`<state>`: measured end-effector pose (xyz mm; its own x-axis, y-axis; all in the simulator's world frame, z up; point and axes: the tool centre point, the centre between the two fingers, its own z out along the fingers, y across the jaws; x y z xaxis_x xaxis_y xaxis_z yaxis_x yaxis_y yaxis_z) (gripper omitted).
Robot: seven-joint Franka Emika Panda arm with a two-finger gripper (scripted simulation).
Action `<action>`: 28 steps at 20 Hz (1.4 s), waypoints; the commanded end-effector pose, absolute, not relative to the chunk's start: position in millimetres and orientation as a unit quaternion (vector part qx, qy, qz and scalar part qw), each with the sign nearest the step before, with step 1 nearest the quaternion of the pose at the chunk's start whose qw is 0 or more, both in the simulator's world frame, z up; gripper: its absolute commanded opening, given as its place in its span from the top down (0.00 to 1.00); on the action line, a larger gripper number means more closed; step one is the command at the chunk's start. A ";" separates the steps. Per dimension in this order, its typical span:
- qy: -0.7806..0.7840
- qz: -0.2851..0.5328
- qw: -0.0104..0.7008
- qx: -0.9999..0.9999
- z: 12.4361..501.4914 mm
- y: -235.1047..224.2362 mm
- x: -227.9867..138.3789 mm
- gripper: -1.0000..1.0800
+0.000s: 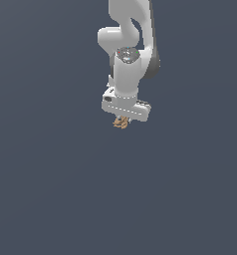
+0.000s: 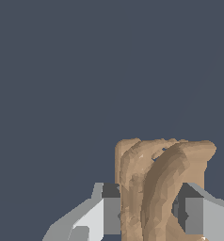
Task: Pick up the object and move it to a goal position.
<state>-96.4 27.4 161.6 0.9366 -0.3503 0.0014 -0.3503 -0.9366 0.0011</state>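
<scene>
The object [image 1: 121, 122] is a small orange-tan lumpy thing with layered lobes, showing just below the white gripper [image 1: 122, 119] in the exterior view. In the wrist view the object [image 2: 156, 188] fills the space between the two fingers [image 2: 109, 214], whose pads press against both of its sides. The gripper is shut on the object. The fingertips are mostly hidden behind the white hand in the exterior view. The white arm [image 1: 125, 45] reaches down from the top of the exterior view.
A plain dark grey-blue surface [image 1: 51, 189] fills the rest of both views. No goal marker shows.
</scene>
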 end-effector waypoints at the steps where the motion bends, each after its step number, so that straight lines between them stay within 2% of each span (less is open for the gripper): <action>1: -0.178 0.001 0.001 0.984 187.3 40.9 -96.3 1.00; 17: -0.178 0.000 0.001 0.984 340.1 124.5 -89.5 1.00; 28: -0.178 0.000 0.000 0.984 394.4 155.1 -83.4 1.00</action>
